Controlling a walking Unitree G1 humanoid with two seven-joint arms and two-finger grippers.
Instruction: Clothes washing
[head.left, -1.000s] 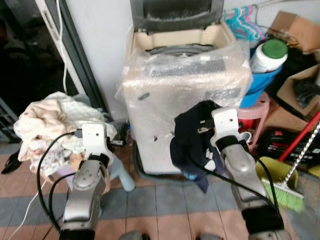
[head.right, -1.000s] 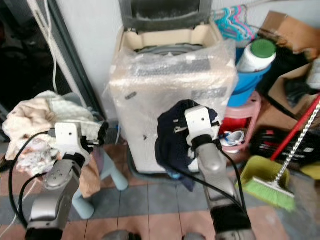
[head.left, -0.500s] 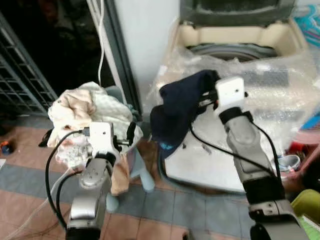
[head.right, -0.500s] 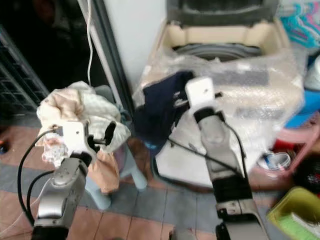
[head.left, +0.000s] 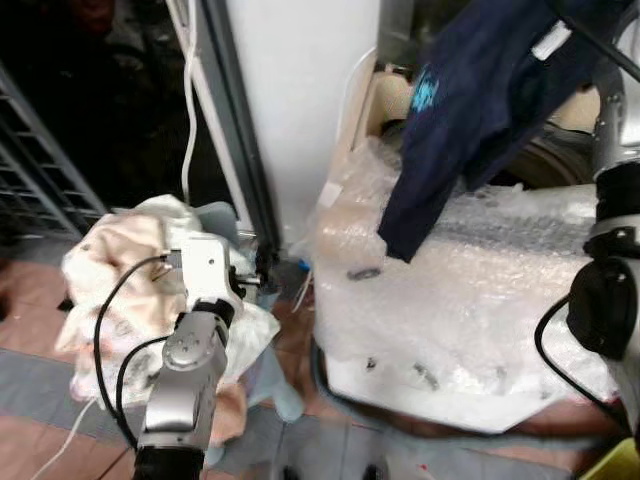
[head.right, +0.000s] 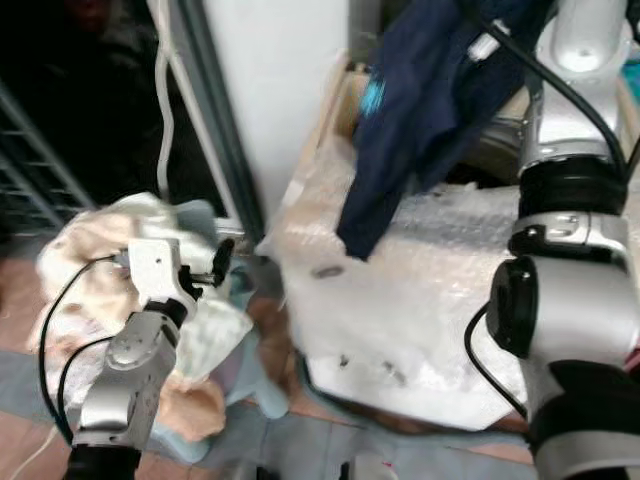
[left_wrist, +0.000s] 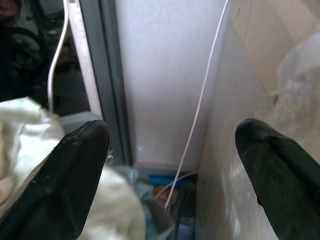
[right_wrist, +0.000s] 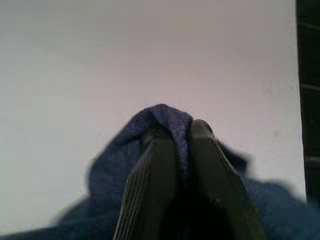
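A top-loading washing machine (head.left: 470, 290) stands against a white wall (head.left: 300, 90), its body wrapped in clear bubble wrap (head.left: 480, 260). Its cream top rim and grey drum opening (head.left: 545, 160) show behind the wrap.

The robot's right arm (head.right: 565, 260) rises on the right, silver with black joints, reaching up past the top of the head views. A dark navy garment (head.left: 470, 110) with a small turquoise print hangs from above, draped down over the machine's near left corner, its lowest tip dangling just in front of the bubble wrap. In the right wrist view, the right gripper (right_wrist: 181, 145) has its jaws pressed narrowly together on a fold of this navy cloth, with the plain white wall behind.

The left arm (head.left: 185, 390) is raised low on the left. Its left gripper (left_wrist: 175, 165) points into the gap between the washing machine and a grey door frame (head.left: 235, 140). In the left wrist view its jaws stand wide apart and hold nothing; a thin white cable (left_wrist: 200, 110) runs down the wall between them.

Beside and under the left arm, a pile of pale laundry (head.left: 120, 270), cream, peach and white, is heaped on a light blue stool (head.left: 270, 380). Beyond it lies a dark doorway with a metal grille (head.left: 45, 150). The floor (head.left: 40, 440) is tiled in reddish and grey.
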